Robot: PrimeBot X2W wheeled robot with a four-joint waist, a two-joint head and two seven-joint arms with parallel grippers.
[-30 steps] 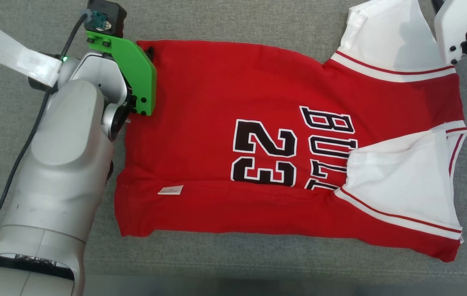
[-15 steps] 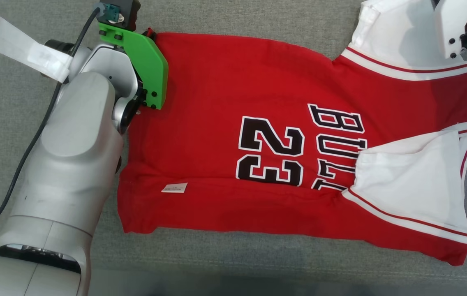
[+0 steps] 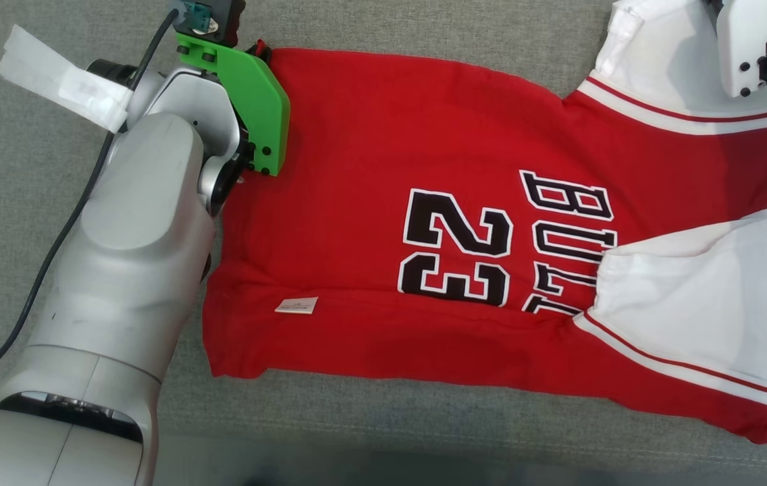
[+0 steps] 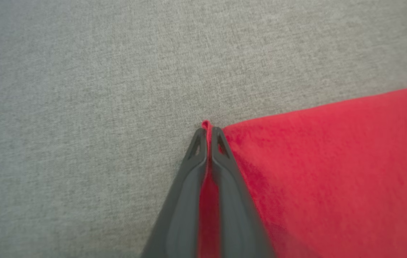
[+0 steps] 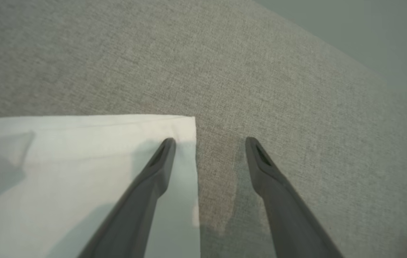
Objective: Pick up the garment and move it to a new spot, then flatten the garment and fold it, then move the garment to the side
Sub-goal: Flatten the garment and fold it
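Observation:
The garment point(image 3: 383, 169) is a red jersey with white sleeves and a black 23, spread flat on the grey fabric surface. In the left wrist view my left gripper point(image 4: 207, 133) is shut on the red hem corner of the garment point(image 4: 332, 172), a pinch of cloth showing between the fingertips. In the head view that arm's green bracket point(image 3: 252, 101) sits over the jersey's far left corner. My right gripper point(image 5: 209, 143) stands open, one finger over the corner of the white sleeve point(image 5: 81, 161), the other over bare surface.
The grey cloth surface point(image 3: 424, 27) runs all round the jersey. A small white label point(image 3: 296, 306) lies on the red cloth near the front hem. A black cable point(image 3: 53, 236) trails along my left arm. The surface's front edge shows at the bottom of the head view.
My left gripper has shut on the jersey's far left hem corner. The head view has shifted, so the whole scene sits a little further right and up. The right gripper stays open.

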